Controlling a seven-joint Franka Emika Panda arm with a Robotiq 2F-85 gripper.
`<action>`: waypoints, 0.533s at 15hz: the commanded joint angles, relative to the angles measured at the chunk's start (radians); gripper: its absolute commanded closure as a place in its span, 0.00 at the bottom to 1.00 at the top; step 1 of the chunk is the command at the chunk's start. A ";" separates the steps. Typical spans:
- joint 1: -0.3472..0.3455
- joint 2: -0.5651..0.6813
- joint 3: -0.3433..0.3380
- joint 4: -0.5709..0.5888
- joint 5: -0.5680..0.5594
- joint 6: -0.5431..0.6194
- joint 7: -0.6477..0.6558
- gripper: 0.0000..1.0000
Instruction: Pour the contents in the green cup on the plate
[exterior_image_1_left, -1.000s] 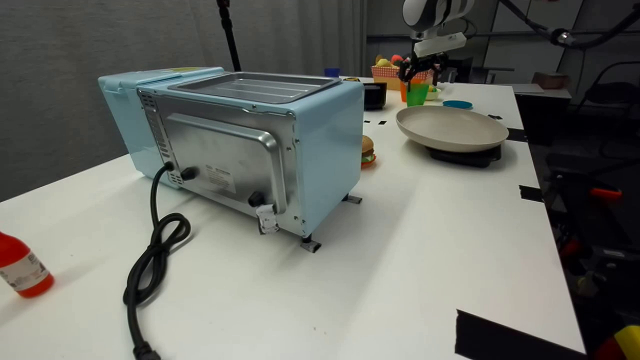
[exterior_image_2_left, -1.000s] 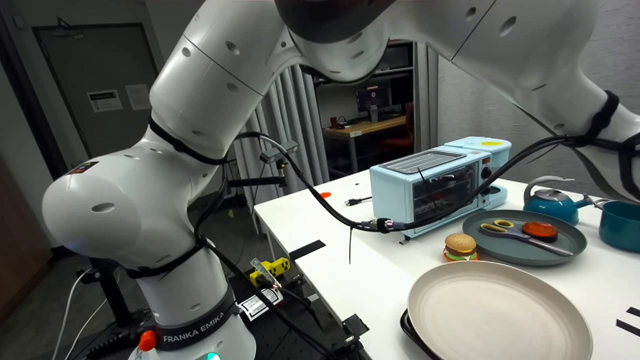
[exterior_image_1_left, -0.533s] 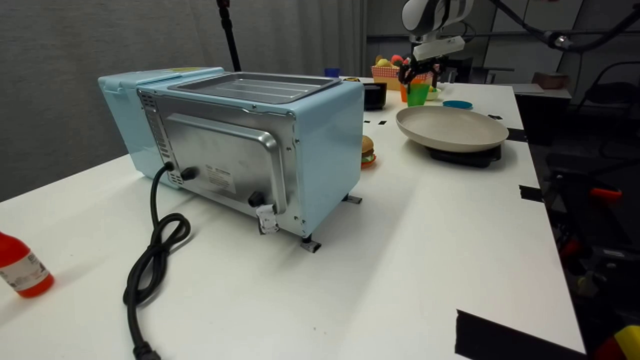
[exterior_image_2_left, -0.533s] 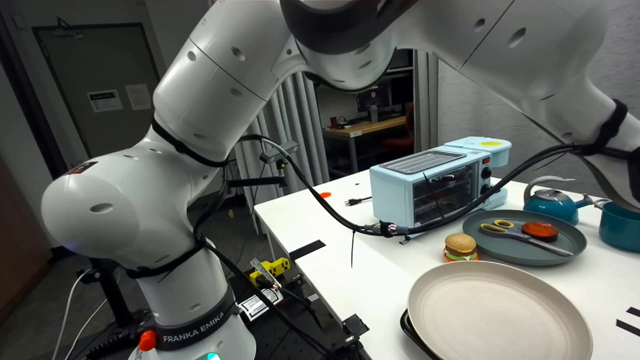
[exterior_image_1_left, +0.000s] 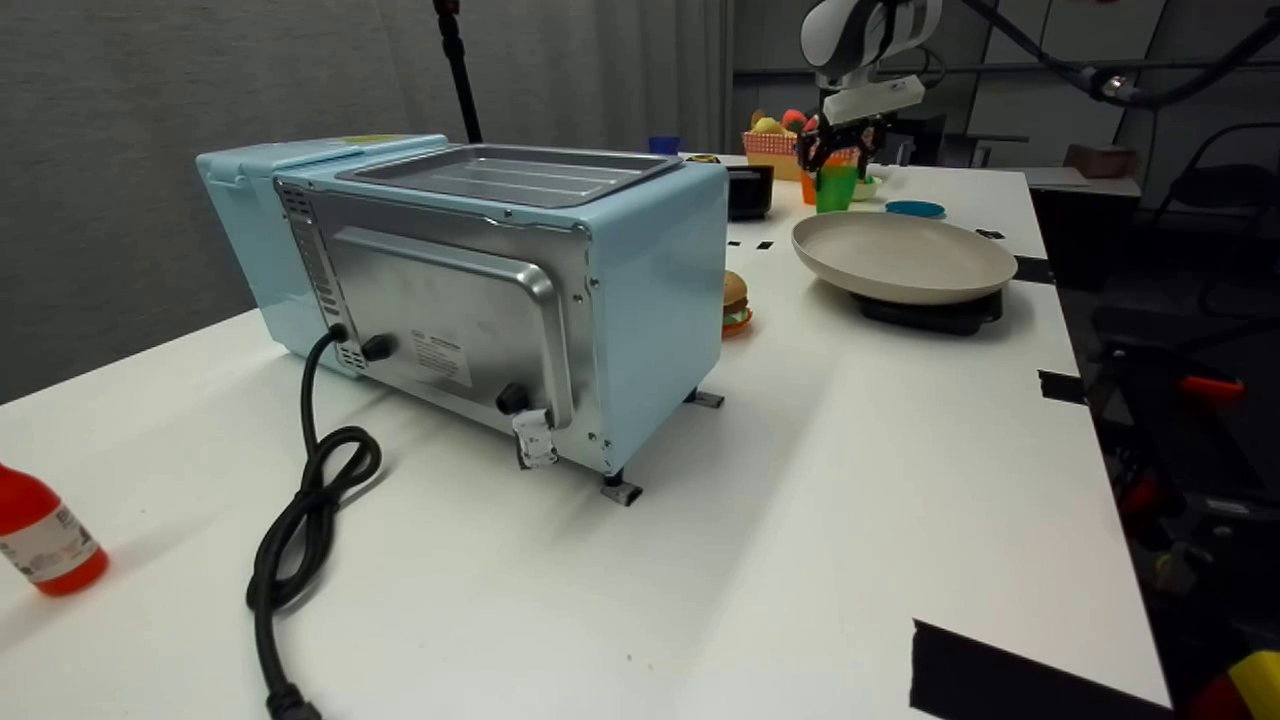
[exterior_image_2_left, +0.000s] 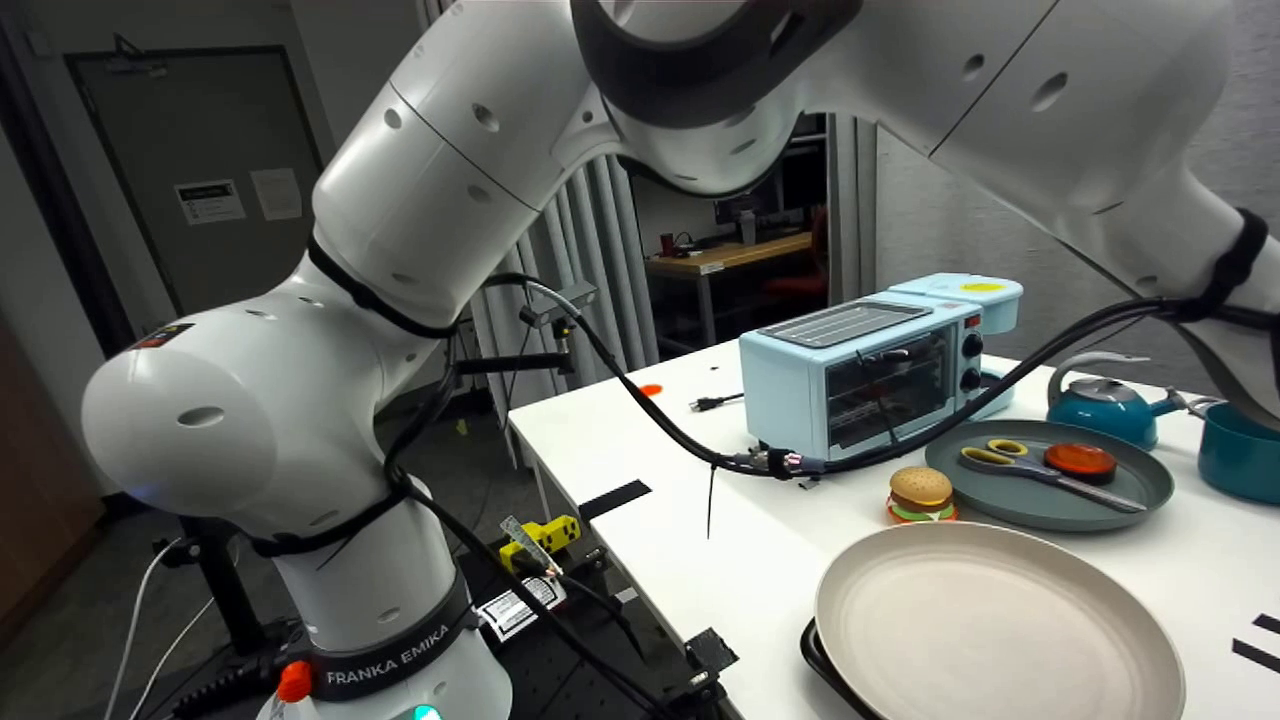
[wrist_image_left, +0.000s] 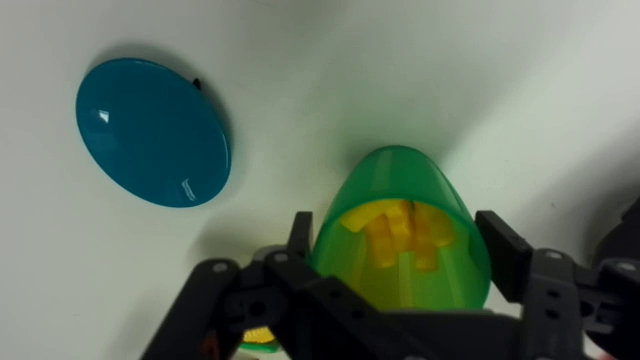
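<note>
The green cup (wrist_image_left: 400, 172) stands on the white table, with its mouth toward the wrist camera. It also shows in an exterior view (exterior_image_1_left: 837, 192). Several yellow pieces, the contents (wrist_image_left: 400, 230), lie inside near its bottom. My gripper (wrist_image_left: 397, 217) is open around the cup, one finger on each side, very close to its wall or touching it. The gripper (exterior_image_1_left: 840, 162) is above the cup in an exterior view and outside the frame in the view that shows the arm base. The beige plate (exterior_image_1_left: 900, 258) shows in both exterior views (exterior_image_2_left: 1000, 620), resting on a black base.
A blue-green round lid (wrist_image_left: 152, 132) lies beside the cup. An orange cup (exterior_image_1_left: 808, 190) and a fruit basket (exterior_image_1_left: 772, 158) stand behind it. A burger (exterior_image_2_left: 921, 494), a grey plate (exterior_image_2_left: 1000, 503) with scissors, a kettle (exterior_image_2_left: 1105, 412), a pot (exterior_image_2_left: 1240, 452) and a toaster oven (exterior_image_2_left: 785, 400) stand near the beige plate.
The arm has lowered a little, and the hand has moved slightly down and left in an exterior view. The green cup has shifted very slightly. The plate has not moved.
</note>
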 joint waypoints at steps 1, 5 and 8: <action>-0.016 0.025 0.006 0.050 0.013 -0.012 -0.002 0.46; -0.003 -0.029 0.006 0.011 0.005 -0.010 -0.020 0.47; 0.011 -0.100 0.011 -0.040 -0.001 -0.006 -0.041 0.47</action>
